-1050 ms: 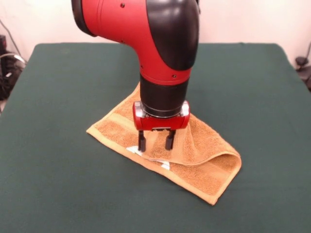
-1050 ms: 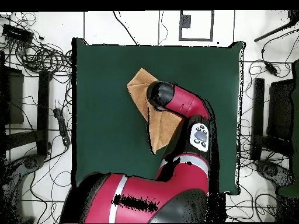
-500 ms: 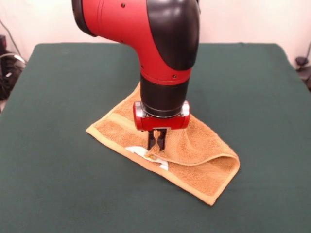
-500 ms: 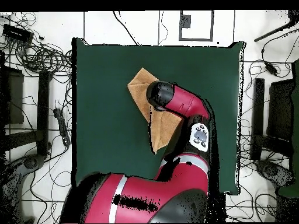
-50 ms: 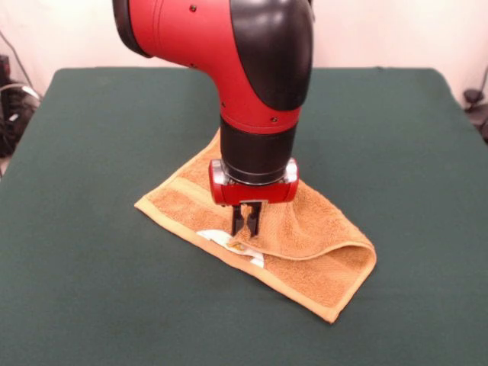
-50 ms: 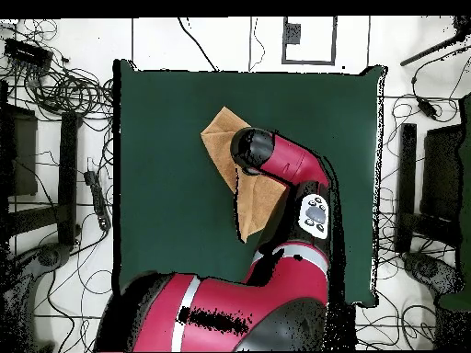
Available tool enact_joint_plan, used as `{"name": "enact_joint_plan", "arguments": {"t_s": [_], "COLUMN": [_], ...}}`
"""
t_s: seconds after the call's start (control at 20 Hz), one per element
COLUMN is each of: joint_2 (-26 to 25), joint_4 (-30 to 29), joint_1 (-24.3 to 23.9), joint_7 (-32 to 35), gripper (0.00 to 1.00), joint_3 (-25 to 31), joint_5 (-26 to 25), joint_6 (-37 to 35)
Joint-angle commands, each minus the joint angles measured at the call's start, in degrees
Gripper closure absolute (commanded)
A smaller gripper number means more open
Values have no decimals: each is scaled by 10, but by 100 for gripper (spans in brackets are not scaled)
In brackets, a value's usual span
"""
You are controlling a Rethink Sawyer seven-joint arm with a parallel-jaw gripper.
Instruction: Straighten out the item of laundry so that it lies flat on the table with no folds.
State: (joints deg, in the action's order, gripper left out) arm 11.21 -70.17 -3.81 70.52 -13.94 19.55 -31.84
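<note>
- Since a second ago the gripper [image 5: 245, 223] has closed from spread to clenched on a pinch of the towel [image 5: 320, 236], beside its white label [image 5: 217, 238].
- Folded double, the towel lies mid-table [image 5: 91, 137], its looped fold at 4 o'clock of the gripper in the front view.
- Pinching the top layer's edge probably lets the arm peel that layer open.

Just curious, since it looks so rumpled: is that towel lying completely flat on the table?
No. In the front view the towel is doubled over, with a raised fold at its right end, while the gripper pinches its edge.
</note>
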Motion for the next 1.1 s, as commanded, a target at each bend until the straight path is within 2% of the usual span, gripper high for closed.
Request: {"name": "enact_joint_plan", "arguments": {"t_s": [0.05,0.45,0.85,1.1], "joint_2": [-5,33,47,39], "joint_4": [-42,-77,-74,-68], "joint_1": [-7,0,13,12], "joint_7": [112,112,124,121], "gripper": [100,100,100,100], "joint_3": [52,49,36,39], "joint_5": [-8,-11,-10,-14], "joint_6": [12,13,-15,-5]}}
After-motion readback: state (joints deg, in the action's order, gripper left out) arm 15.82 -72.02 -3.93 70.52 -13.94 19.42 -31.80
